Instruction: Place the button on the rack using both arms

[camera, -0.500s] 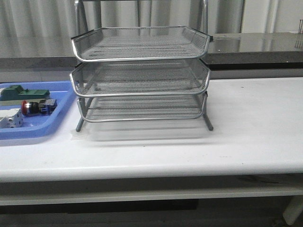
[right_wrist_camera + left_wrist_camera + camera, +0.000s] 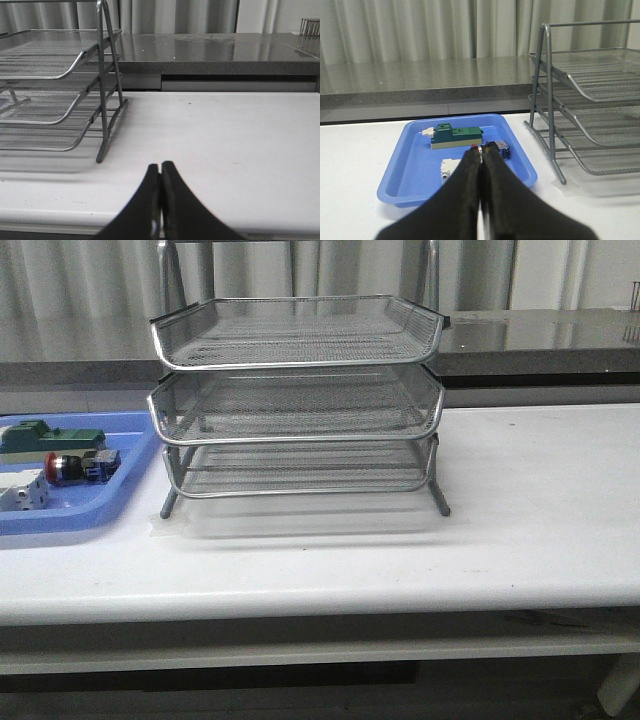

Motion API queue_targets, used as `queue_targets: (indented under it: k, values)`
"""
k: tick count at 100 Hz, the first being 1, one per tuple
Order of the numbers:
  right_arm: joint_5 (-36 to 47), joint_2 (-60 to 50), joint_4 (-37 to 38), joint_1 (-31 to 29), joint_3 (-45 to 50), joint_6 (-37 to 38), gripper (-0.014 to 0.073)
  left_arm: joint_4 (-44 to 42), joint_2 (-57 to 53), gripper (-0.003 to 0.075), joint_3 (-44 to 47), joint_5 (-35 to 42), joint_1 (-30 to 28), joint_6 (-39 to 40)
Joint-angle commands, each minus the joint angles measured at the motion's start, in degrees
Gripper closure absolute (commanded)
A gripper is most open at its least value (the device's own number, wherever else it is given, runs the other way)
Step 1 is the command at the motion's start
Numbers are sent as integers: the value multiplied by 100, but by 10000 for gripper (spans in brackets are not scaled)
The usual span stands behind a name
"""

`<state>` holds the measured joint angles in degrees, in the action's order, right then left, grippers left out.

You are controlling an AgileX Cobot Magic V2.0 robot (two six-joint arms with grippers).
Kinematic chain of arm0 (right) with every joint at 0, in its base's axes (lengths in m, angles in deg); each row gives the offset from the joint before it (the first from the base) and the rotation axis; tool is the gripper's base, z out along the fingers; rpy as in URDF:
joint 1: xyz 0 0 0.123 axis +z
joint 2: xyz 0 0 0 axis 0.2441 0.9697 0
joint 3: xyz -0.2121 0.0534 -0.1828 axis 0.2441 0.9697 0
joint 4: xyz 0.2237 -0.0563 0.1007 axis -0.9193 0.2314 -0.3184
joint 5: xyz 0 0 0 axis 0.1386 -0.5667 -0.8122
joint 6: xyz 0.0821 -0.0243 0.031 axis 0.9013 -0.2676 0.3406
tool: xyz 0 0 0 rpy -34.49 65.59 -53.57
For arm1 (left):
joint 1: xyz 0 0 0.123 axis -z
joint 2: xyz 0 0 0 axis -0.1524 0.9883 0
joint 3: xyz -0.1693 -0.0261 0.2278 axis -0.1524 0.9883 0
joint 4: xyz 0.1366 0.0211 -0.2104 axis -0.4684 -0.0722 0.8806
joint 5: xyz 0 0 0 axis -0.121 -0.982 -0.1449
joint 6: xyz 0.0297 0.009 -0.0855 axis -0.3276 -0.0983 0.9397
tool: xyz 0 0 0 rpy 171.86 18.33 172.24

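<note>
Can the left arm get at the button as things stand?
Probably yes. The button lies exposed in the blue tray, directly ahead of the left hand, nothing between. The hand is shut and must open first.

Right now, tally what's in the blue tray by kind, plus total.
Red-headed button: 1
Green rectangular block: 1
White terminal block: 1
Total in the blue tray: 3

Our right gripper (image 2: 160,172) with fingers pressed together above the white table (image 2: 225,135), the rack (image 2: 60,90) standing beside us, grey counter (image 2: 215,50) behind
</note>
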<state>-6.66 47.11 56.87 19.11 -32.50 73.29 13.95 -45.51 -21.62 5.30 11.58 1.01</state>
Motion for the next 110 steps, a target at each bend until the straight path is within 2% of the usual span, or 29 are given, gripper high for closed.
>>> queue_targets:
  k: [1,49,63,78,110]
  values:
    - [522,-118,105,-42,-113,-72,651,44,-185,741,323,462,-9,69]
    - [928,-118,92,-42,-154,-72,651,44,-185,741,323,462,-9,69]
    - [402,-12,37,-42,-555,-72,651,44,-185,741,323,462,-9,69]
    - [-462,467,31,-42,-1378,-72,651,44,-185,741,323,462,-9,69]
    - [-1307,2446,-416,-42,-3052,-68,651,44,-185,741,323,462,-9,69]
